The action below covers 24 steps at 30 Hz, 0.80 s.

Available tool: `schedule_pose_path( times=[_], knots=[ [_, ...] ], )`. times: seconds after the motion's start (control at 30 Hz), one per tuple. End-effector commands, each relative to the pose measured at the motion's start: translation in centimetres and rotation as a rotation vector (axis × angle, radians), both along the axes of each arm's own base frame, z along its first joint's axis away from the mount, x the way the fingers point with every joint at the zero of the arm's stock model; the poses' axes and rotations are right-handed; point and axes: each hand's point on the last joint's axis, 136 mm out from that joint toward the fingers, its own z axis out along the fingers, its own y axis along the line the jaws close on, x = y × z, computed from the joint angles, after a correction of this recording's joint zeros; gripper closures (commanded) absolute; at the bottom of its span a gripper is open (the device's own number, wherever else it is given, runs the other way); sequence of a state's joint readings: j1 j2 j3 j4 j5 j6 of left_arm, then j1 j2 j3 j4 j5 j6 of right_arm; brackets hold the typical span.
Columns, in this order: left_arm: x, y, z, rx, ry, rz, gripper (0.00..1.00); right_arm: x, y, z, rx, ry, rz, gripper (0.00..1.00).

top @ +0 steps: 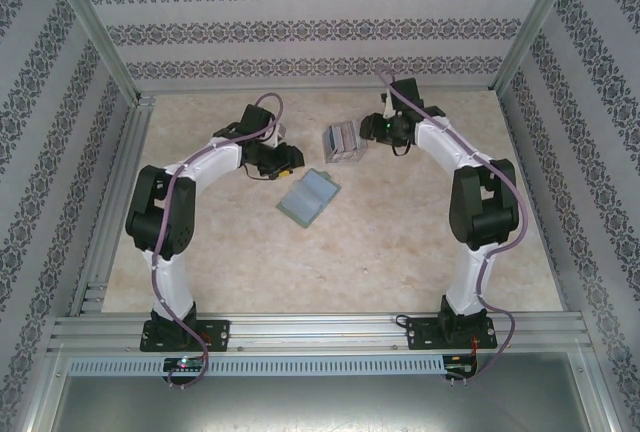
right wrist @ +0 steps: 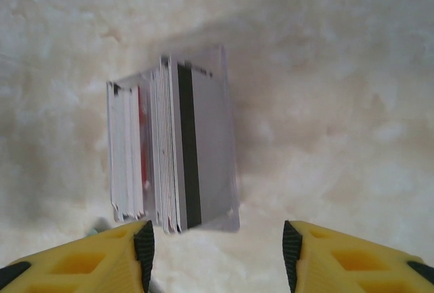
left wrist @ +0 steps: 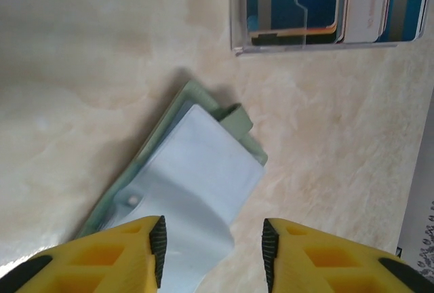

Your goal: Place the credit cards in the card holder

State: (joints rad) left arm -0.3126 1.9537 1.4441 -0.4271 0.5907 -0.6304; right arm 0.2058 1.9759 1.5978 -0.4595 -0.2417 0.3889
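Two open, empty: L end effector (left wrist: 213,239) over card holder (left wrist: 203,164), flat on desk (left wrist: 81,69); R end effector (right wrist: 217,245) just short of credit cards (right wrist: 176,150), on edge at holder's 1 o'clock.

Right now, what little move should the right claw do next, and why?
Probably slide the right claw sideways and forward until the credit cards sit centred between its open jaws. In its wrist view the bundle stands just ahead, untouched and off toward one side. The card holder lies apart, below the left claw.
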Motion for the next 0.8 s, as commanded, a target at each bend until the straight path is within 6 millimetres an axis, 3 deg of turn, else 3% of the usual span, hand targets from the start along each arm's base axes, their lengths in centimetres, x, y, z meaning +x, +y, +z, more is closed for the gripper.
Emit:
schedule_pose_path(
  times=[0.0,0.13,0.4,0.57,0.77],
  knots=[
    [1.1,-1.1,0.3,-0.011,0.016,-0.005,0.54,0.7,2.0,-0.4,0.064,0.032,0.059,0.44],
    [3.1,-2.4,0.3,-0.016,0.009,-0.015,0.54,1.7,3.0,0.0,0.075,0.02,0.084,0.44],
    [6.5,-5.0,-1.7,-0.037,0.03,-0.055,0.53,2.7,4.7,-1.2,0.098,0.062,0.124,0.44],
    [7.4,-6.2,-2.7,-0.046,0.04,-0.066,0.53,3.4,5.1,-2.5,0.077,0.089,0.127,0.44],
    [7.6,-6.9,-3.0,-0.052,0.05,-0.08,0.53,3.8,6.4,-2.6,0.058,0.093,0.156,0.43]
  ],
)
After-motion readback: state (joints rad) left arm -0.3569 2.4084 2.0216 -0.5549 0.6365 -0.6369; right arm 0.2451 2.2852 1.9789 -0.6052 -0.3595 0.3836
